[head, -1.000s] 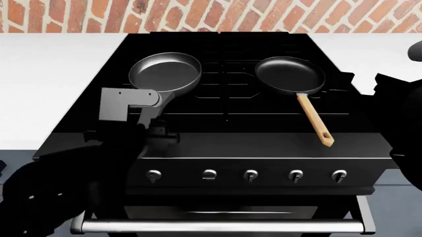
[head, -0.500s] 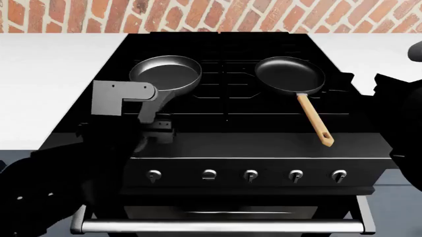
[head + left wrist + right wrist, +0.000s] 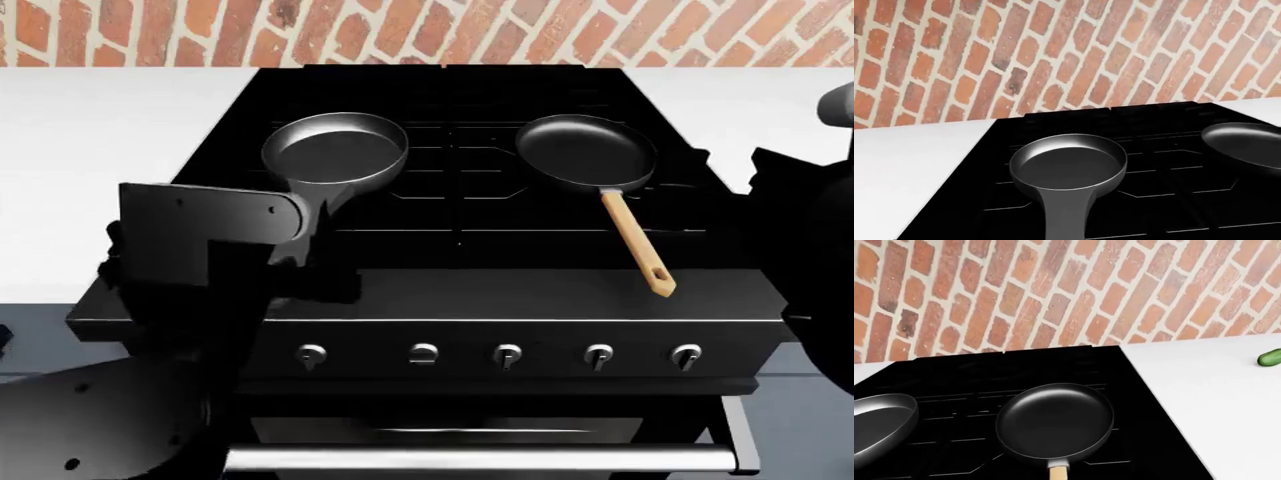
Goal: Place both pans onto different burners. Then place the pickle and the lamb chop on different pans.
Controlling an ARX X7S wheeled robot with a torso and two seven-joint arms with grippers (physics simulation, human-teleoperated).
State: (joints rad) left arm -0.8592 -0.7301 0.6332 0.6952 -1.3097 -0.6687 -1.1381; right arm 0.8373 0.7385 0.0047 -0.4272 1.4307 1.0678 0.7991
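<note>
Two pans sit on separate burners of the black stove: the grey metal pan at ten o'clock, the wooden-handled pan at two o'clock, freeing both for food. The pickle lies on the white counter beyond the stove's right edge. No lamb chop shows. Neither gripper's fingers are visible, so their state cannot be told.

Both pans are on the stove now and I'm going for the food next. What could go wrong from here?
The pickle lies on the white counter right of the stove; it looks round and might roll when nudged. The lamb chop shows in no view, so it needs finding. The black pan's wooden handle juts toward the front and could be bumped.
</note>
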